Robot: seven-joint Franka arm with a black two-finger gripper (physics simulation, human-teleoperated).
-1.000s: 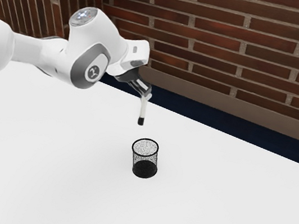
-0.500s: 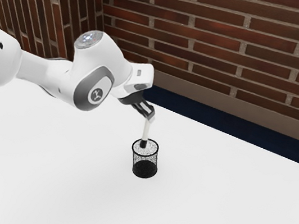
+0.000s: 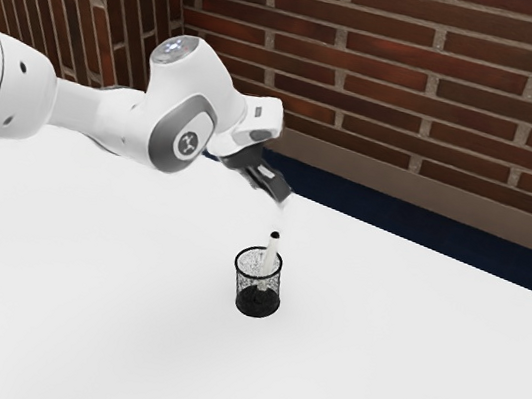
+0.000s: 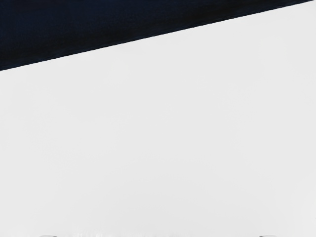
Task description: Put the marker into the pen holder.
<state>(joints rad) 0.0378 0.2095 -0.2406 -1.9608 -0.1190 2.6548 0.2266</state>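
In the exterior view my gripper [image 3: 283, 204] hangs above the pen holder, apart from the marker. The wrist view catches the tips of the gripper [image 4: 158, 235] far apart at its lower edge, so it is open. The white marker [image 3: 270, 254] stands inside the black mesh pen holder [image 3: 256, 303], leaning slightly, its black-tipped top end above the rim. Its lower part shows through the mesh.
The holder stands on a white table [image 3: 385, 340]. Beyond the table's far edge lie a dark blue strip [image 3: 422, 234] and a brick wall [image 3: 395, 88].
My hand first came down and toward the exterior view's right with the marker, then let it go and rose a little. The marker dropped into the holder; its upper end now shows black.
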